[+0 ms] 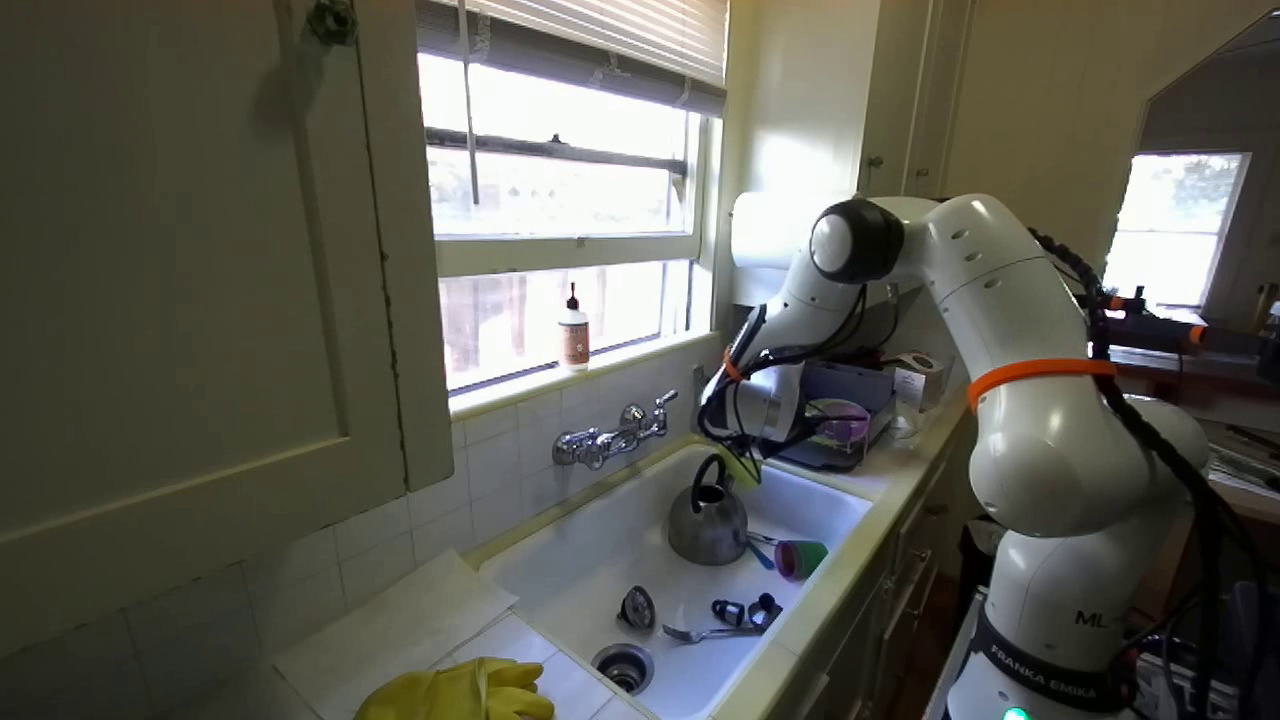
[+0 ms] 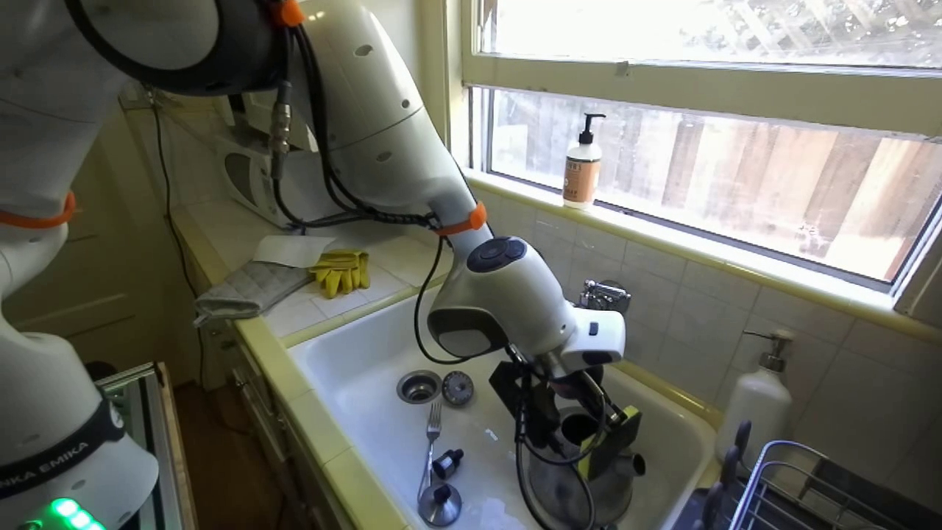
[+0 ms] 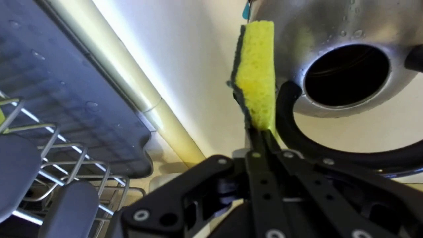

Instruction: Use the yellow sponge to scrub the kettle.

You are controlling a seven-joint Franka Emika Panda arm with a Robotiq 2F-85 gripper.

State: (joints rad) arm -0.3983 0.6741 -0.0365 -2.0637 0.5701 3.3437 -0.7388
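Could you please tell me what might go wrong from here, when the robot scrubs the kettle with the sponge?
Much of the yellow sponge sticks out past the gripper in the wrist view, so it may bend or slip when pressed.
The kettle stands upright in the sink with no clamp in view; scrubbing could slide or tip it.
Its black handle curves close beside the gripper, which might catch on it.

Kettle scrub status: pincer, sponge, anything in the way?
Pincer gripping yellow sponge. Kettle upright in sink, sponge contact unclear. Black handle beside sponge in wrist view, could obstruct.
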